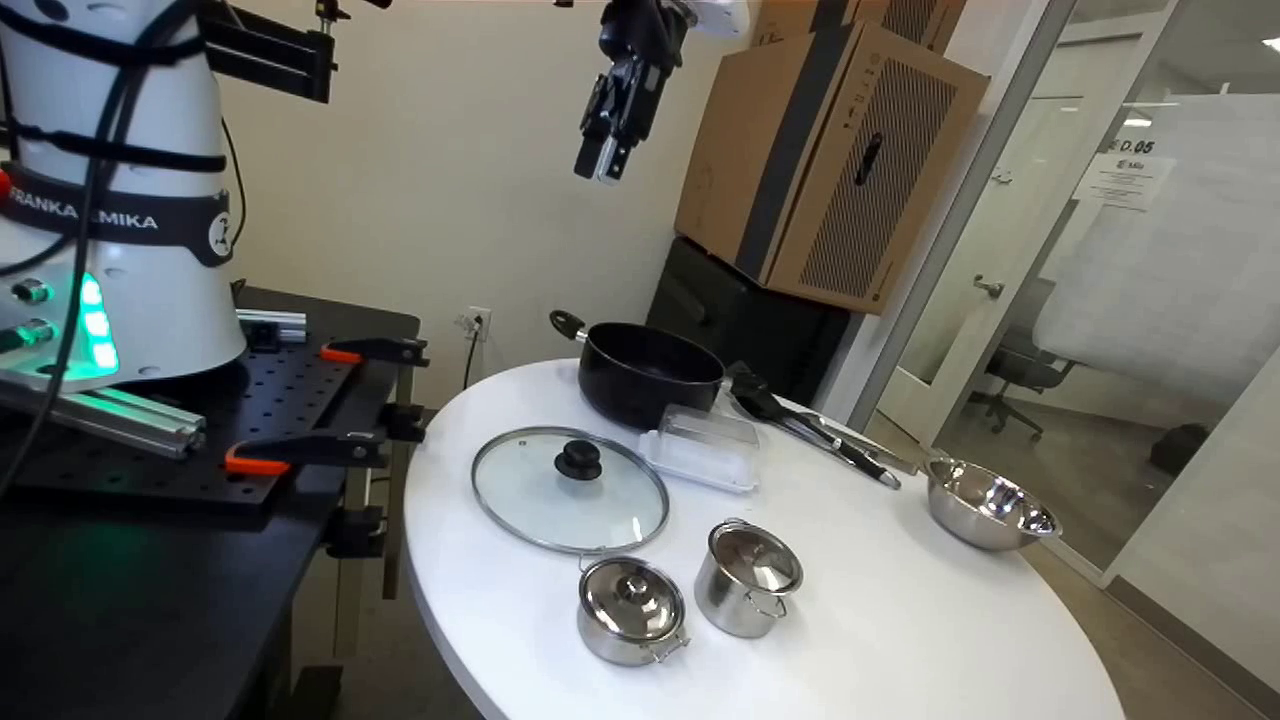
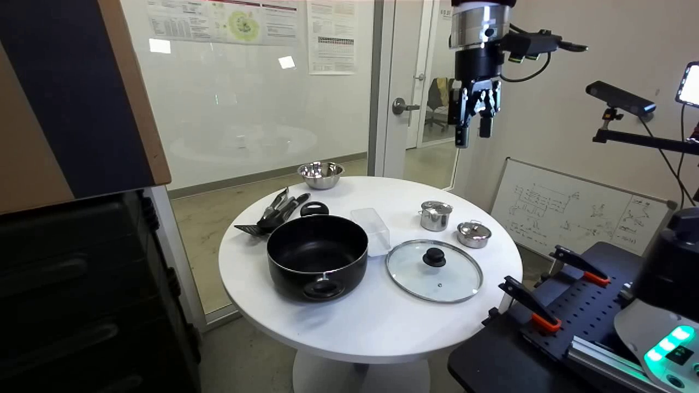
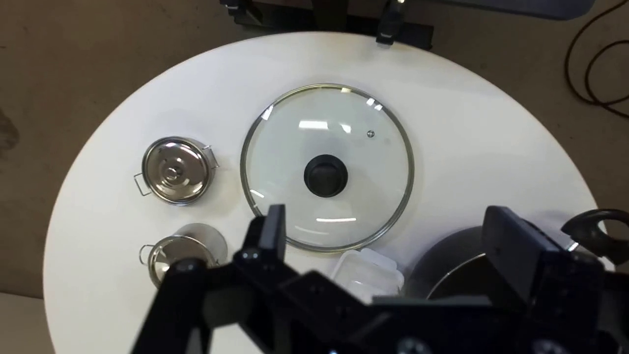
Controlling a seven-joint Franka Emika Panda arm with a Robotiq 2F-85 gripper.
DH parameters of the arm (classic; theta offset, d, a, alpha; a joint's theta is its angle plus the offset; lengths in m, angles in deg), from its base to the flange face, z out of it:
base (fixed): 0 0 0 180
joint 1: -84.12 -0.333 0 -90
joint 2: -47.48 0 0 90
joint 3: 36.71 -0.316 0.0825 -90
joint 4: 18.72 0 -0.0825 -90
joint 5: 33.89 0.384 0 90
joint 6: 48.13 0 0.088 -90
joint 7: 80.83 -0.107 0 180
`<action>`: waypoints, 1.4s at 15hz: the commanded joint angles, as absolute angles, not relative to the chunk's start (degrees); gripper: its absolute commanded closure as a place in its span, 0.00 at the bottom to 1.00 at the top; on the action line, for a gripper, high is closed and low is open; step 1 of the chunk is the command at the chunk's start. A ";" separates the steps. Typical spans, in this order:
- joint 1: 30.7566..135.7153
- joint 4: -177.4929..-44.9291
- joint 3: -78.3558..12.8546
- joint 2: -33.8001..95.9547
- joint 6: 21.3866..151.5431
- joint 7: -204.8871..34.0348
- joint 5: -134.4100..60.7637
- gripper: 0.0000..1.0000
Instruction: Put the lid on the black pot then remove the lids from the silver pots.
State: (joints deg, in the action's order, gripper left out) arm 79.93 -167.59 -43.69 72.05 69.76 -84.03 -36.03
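**Round white table (image 2: 377, 322): wide, low black pot (image 2: 318, 254) uncovered, round clear glass lid (image 2: 435, 273) alongside**

The black pot stands upright. Its long axis follows two dark handles (image 2: 324, 287), both plain in an exterior view, one near, one far. In an exterior view one is hard to make out beside dark utensils (image 1: 765, 403). The wrist view shows one handle; a finger (image 3: 511, 246) hides part of the body. The glass lid lies flat on the table, black knob (image 3: 326, 175) upward, near but apart from the black pot. The black two-fingered gripper (image 2: 474, 132) hangs above the table pointing down, fingers wide apart, clear of every item. A taller shiny cylindrical steel pot (image 1: 735, 605) and a lower shiny cylindrical steel pot (image 1: 622, 645) stand upright near each other. Seated on the lower is a small round steel lid (image 3: 164, 174); the taller one's steel lid (image 1: 755, 558) appears seated, partly covered by the gripper in the wrist view.
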 commanded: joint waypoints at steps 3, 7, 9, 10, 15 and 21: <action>81.62 -169.54 -40.08 61.76 73.87 -78.12 -38.52 0.00; 82.64 -166.92 -39.62 51.21 75.18 -79.19 -41.39 0.00; 82.94 -165.17 -39.62 46.91 75.61 -80.93 -43.72 0.00; 82.94 -164.35 -39.55 45.15 75.74 -81.75 -44.70 0.00; 82.23 -163.24 -39.33 42.66 75.33 -83.29 -45.30 0.00; 81.65 -162.28 -39.54 40.90 78.44 -84.76 -44.76 0.00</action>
State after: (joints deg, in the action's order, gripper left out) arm 82.08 -161.11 -39.81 40.73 75.37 -84.35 -45.32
